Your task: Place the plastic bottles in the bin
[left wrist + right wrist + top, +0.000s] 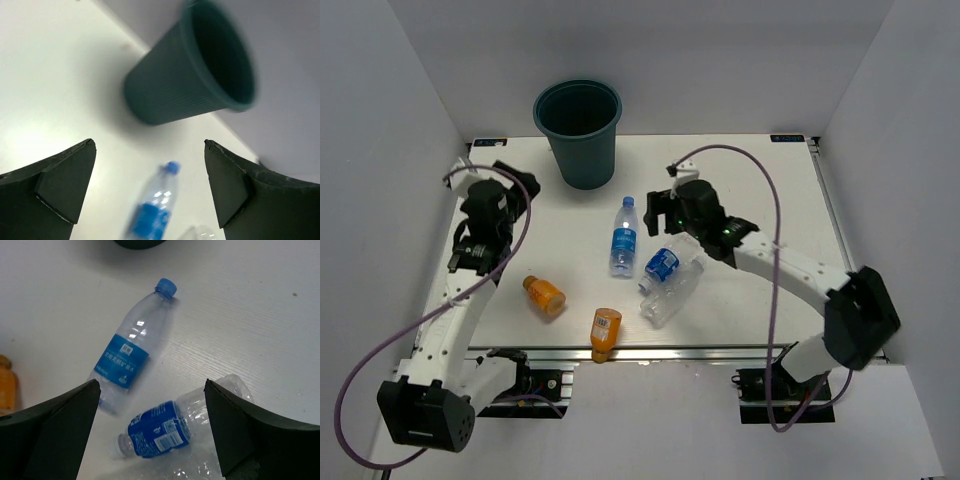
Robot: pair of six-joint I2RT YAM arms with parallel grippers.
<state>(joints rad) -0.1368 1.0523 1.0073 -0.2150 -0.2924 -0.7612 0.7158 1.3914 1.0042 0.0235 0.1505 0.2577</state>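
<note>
Clear crumpled bottle point(157, 432) should probably be straddled mid-body before the spread fingers of the right gripper point(150, 385) get closed; left gripper point(150, 145) is splayed wide too, nothing held.

Blurred bin point(175, 85), orange bottle point(6, 387) cut off

The white table point(570, 240) bears the teal bin point(582, 160), two orange bottles point(544, 294) and, seemingly, three clear bottles point(623, 237).
</note>
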